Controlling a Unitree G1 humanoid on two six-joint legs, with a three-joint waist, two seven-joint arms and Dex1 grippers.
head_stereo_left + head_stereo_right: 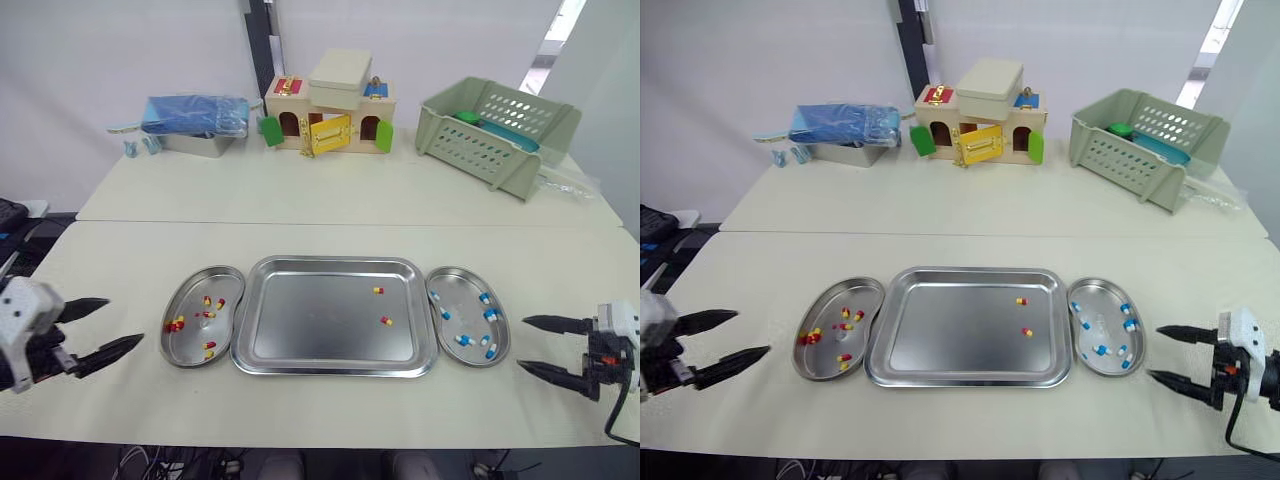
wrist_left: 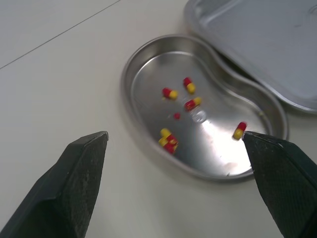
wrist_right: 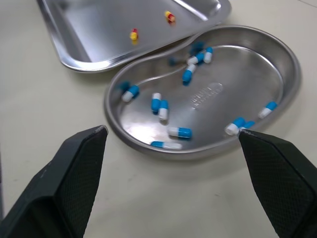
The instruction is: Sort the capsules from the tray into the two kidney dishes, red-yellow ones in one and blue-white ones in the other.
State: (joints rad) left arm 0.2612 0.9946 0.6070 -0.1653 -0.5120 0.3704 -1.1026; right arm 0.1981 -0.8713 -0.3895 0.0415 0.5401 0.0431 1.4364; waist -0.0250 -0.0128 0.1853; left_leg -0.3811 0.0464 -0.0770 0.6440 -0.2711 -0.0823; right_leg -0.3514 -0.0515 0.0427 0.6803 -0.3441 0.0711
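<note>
A steel tray [image 1: 300, 335] lies mid-table with two red-yellow capsules on its right side, one [image 1: 378, 290] farther and one [image 1: 386, 321] nearer. The left kidney dish [image 1: 188, 345] holds several red-yellow capsules [image 2: 168, 139]. The right kidney dish [image 1: 498, 350] holds several blue-white capsules [image 3: 159, 108]. My left gripper [image 1: 103, 327] is open and empty, left of the left dish. My right gripper [image 1: 531, 345] is open and empty, just right of the right dish. Both hover low over the table.
Along the far side of the table stand a blue-wrapped box [image 1: 195, 122], a toy house [image 1: 330, 113] with coloured doors and a green plastic basket [image 1: 495, 132]. The table's front edge runs just in front of both grippers.
</note>
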